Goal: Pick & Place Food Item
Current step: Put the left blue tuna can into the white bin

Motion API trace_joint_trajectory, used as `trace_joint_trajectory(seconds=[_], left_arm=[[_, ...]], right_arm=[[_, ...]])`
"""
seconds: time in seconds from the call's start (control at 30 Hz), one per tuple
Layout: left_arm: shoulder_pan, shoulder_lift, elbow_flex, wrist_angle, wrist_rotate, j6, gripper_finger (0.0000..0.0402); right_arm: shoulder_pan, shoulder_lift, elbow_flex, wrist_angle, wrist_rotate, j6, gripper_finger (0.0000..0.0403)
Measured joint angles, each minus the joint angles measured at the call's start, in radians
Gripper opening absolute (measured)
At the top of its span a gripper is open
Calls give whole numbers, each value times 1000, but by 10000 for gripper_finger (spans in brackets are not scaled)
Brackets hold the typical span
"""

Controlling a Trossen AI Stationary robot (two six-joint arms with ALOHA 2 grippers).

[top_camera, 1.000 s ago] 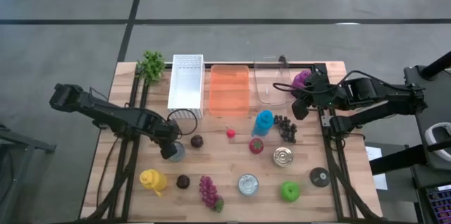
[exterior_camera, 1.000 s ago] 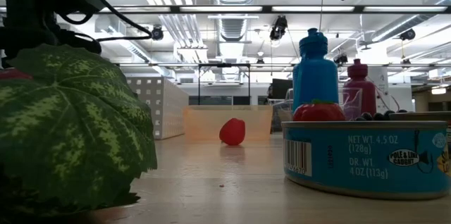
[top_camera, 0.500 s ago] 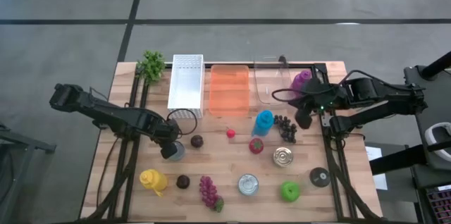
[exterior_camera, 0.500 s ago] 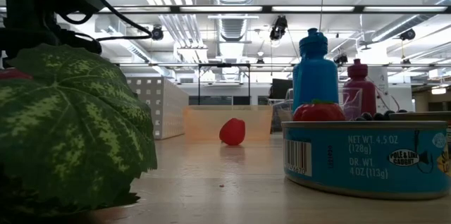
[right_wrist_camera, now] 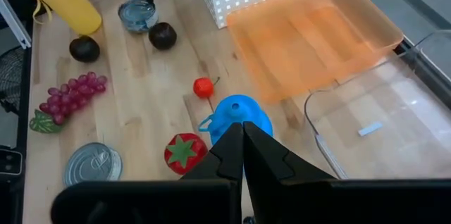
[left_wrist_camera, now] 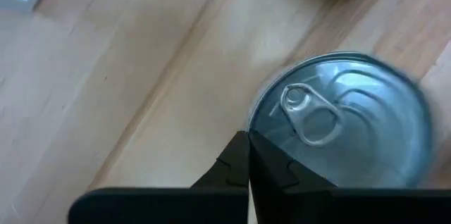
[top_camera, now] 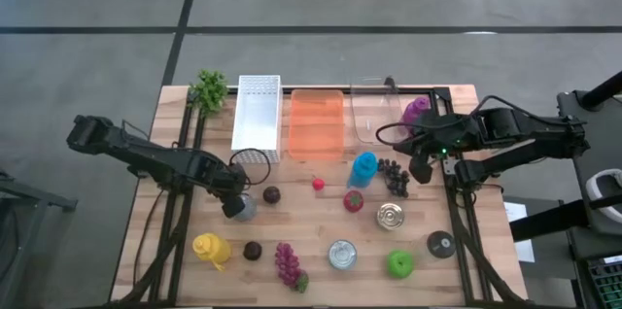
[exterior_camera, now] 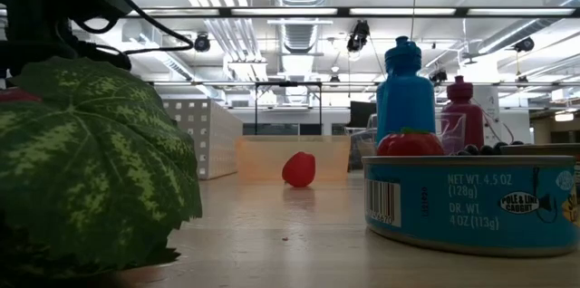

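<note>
A: Where does the left gripper (top_camera: 235,208) sit?

B: Over the small silver can (left_wrist_camera: 342,122) on the wooden table (top_camera: 321,222), just beside the dark round fruit (top_camera: 271,194). Its fingers are pressed together, tips meeting at the can's rim near the pull tab; nothing is pinched between them.

A: And the right gripper (top_camera: 421,165)?

B: Raised, close to the dark grapes (top_camera: 394,176), fingers pressed together and empty. Beneath its camera lie the blue bottle (right_wrist_camera: 236,115), the tomato (right_wrist_camera: 184,149) and the small red fruit (right_wrist_camera: 203,86).

A: The bins?

B: Beyond the blue bottle, along the table's far edge: white perforated bin (top_camera: 257,111), orange bin (top_camera: 317,121), clear bin (top_camera: 373,113), side by side.
</note>
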Motion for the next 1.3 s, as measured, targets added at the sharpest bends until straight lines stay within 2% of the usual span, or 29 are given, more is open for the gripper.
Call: trace_joint_trajectory(seconds=[0.1, 0.8, 1.3], left_arm=[[0, 9, -20, -22, 8, 2, 0], [0, 1, -105, 120, 3, -12, 0], [-1, -50, 0, 33, -19, 57, 0]], right_arm=[[0, 0, 0, 0, 0, 0, 8], [0, 2, -1, 30, 1, 0, 8], [0, 1, -1, 43, 2, 0, 8]])
